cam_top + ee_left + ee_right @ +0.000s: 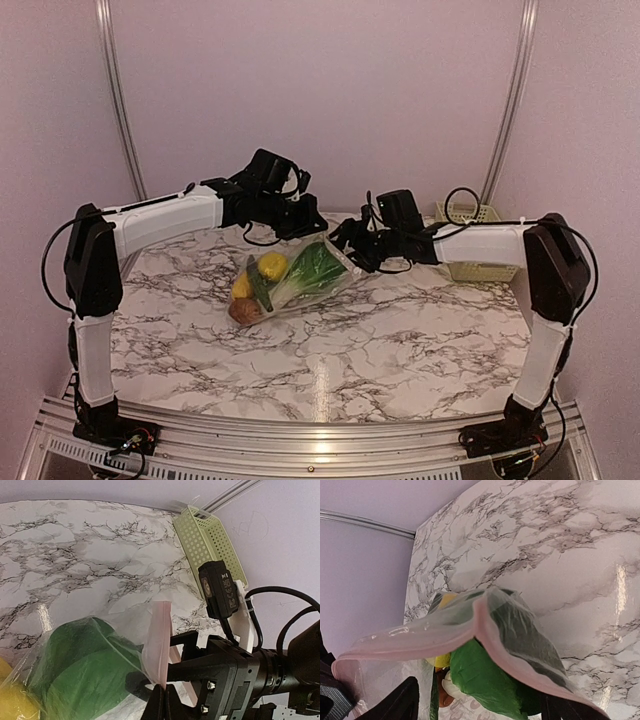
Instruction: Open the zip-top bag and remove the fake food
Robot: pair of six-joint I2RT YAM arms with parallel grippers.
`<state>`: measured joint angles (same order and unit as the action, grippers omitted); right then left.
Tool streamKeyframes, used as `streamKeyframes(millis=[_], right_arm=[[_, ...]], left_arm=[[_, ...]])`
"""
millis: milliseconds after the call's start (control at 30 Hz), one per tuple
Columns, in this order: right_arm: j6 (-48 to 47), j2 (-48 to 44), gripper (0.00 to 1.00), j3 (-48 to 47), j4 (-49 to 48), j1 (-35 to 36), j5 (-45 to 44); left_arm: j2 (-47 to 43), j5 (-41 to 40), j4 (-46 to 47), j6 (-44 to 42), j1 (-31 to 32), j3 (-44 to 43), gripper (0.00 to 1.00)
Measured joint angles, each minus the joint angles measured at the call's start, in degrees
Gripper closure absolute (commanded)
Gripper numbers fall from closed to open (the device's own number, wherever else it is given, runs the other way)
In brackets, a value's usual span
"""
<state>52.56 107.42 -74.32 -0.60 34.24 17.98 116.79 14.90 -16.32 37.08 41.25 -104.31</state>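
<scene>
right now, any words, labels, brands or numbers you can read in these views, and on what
No text here is readable.
Black camera module on the right wrist: small pale print on its face, too small to read.
Zip-top bag: no print that I can make out.
Pale green basket: no label visible.

A marble-patterned table (pixel 400 340) stands against plain lilac walls (pixel 320 90) with metal rails (pixel 118 100).
</scene>
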Motion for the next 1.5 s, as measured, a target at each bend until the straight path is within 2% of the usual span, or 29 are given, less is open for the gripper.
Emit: streamKeyframes(millis=[167,267,500,633,733,833,1000,1200,1500], right_arm=[[2.7,4.4,0.19,-5.9,4.8,0.0,-0.5],[3.6,4.6,0.11,-7.6,9.2,0.1,-1.9],[4.9,4.8,0.14,-8.0,11.1,0.2,-2.4],[6.0,7.9,0.26,-8.2,8.3,0.2,-0.5],[6.1,11.3,0.46,-8.8,7.0,0.2,0.4],[6.0,13.0,0.74,-9.0,5.1,0.2,1.2],[5.4,13.1,0.99,-9.0,0.1,0.1,2.4],[2.4,10.9,1.00,-7.3,-4.6,0.1,3.4],[-7.8,-1.2,1.00,-0.3,-8.7,0.7,2.0]], left_arm=[[0.7,-0.3,0.7,0.0,0.0,0.0,1.00],[0.9,-0.7,0.7,-0.2,0.0,0.0,1.00],[0.9,-1.0,2.4,-0.4,0.0,0.2,1.00],[1.0,-0.5,4.1,-0.2,0.0,1.0,1.00],[1.3,-0.1,5.0,-0.1,0.0,1.3,1.00],[1.6,0.2,5.8,0.0,0.0,2.1,1.00],[1.6,-0.4,5.9,0.2,-0.2,2.6,1.00],[1.6,-1.4,6.0,2.3,-1.4,3.1,1.00],[2.9,-3.3,7.0,5.3,-3.7,3.1,1.00]])
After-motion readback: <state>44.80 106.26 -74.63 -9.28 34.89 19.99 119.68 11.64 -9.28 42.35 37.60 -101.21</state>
